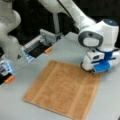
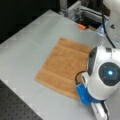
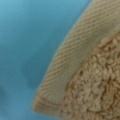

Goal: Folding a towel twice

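One towel (image 1: 62,90), soft, limp and light, lies flat on the tabletop (image 2: 27,45); the tool (image 1: 90,71), whose state I cannot tell, sits at a corner, best gripped at the hem.

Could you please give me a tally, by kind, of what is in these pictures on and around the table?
Towels: 1, the towel, lying flat and unfolded
Grippers: 1, the gripper, down at the towel's corner
Tables: 1, the grey table
Orange tabs: 2, and
Total: 5
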You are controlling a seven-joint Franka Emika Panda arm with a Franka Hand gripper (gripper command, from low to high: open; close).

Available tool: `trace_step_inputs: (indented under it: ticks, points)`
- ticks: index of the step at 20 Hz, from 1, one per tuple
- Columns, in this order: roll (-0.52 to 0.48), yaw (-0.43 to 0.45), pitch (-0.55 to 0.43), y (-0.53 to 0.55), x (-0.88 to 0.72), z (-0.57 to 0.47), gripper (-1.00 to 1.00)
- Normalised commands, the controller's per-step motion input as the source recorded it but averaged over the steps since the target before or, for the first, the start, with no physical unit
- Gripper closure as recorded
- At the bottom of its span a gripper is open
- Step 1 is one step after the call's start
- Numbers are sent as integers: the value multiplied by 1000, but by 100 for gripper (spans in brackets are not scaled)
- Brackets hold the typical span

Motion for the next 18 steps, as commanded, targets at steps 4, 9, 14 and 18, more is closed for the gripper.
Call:
trace_step_inputs:
  ticks: [4, 9, 14, 18]
  points:
    - [-153, 148, -97, 35, 106, -71, -100]
    - [-144, 138, -123, 19, 63, -153, 100]
    - [-158, 146, -109, -40, 26, -132, 100]
    - [-182, 138, -32, -68, -11, -132, 100]
